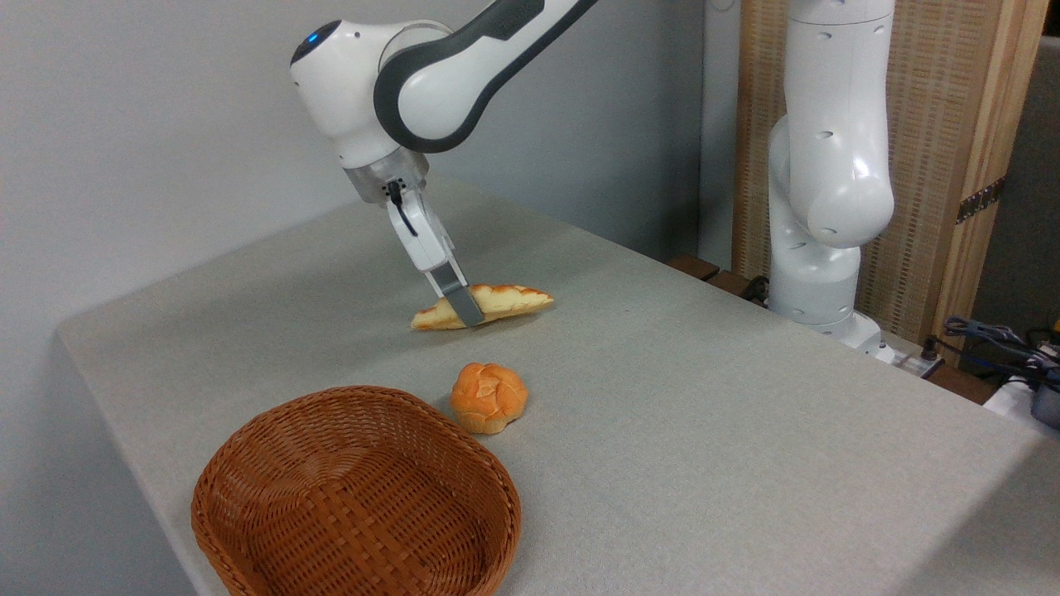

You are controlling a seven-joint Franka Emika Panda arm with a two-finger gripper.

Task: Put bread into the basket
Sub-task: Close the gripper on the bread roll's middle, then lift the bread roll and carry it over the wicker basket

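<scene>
End effector (464,310) closed on bread (497,302); basket (248,463) near front edge.

1. Table (704,397): covered in pale grey-green cloth, filled most of the frame.
2. Basket (248,463): sat lower left on the cloth, near the front edge.
3. Small round bun (489,397): lay just right of the basket's far rim, at centre.
4. Bread (505,300): lay above the bun, apart from it.
</scene>
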